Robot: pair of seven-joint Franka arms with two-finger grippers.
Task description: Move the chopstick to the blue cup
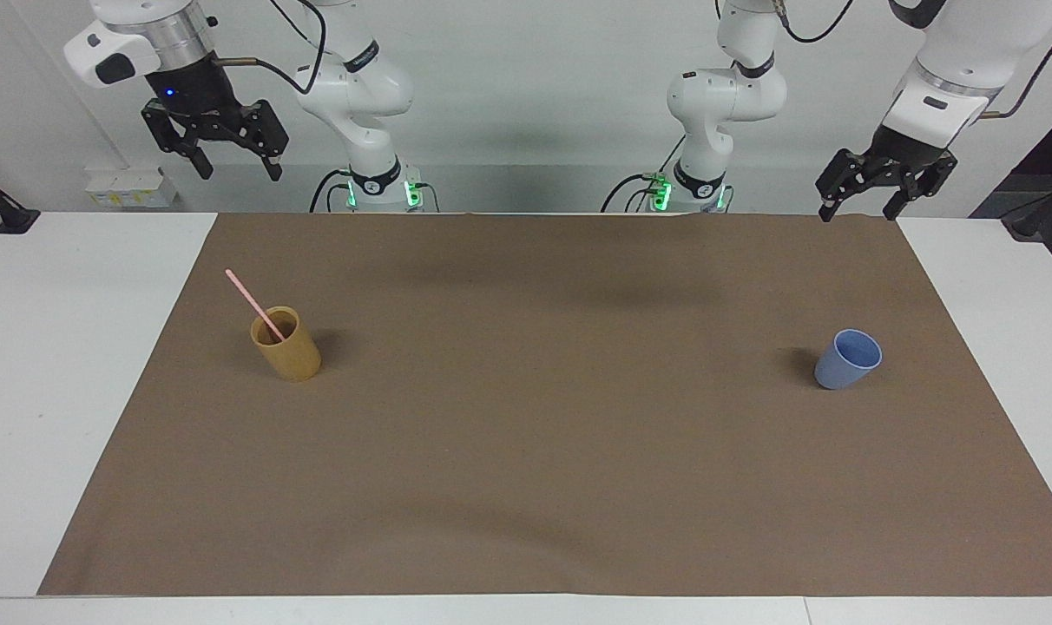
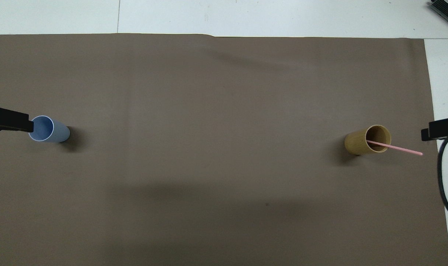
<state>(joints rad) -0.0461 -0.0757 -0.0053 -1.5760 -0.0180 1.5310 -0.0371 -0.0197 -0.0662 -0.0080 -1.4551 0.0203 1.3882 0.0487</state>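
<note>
Brown cloth (image 1: 526, 469) fills the foreground nearest the camera and covers most of the white bench (image 1: 75, 391); you find both cups standing on it, well apart. Note the chopstick (image 1: 253, 304), a thin pink stick: its lower end sits inside the tan cup (image 1: 286, 345) and its upper part leans out over the rim, tilted toward the right arm's end of the bench and toward the robots. You see the tan cup upright near the right arm's end of the cloth. In the overhead view the chopstick (image 2: 396, 147) crosses the mouth of the tan cup (image 2: 364, 140), and its free tip points to the cloth's edge.

Look to the left arm's end for the blue cup (image 1: 847, 359); it stands upright, mouth up, and nothing shows inside it. From overhead the blue cup (image 2: 48, 129) shows a pale rim.

Your right hand (image 1: 235, 165) hangs high over the right arm's end of the bench, its fingers spread wide and holding nothing. Your left hand (image 1: 863, 207) hangs likewise over the left arm's end of the cloth, fingers apart and empty. Neither hand touches a cup or the chopstick. Both arms wait.
</note>
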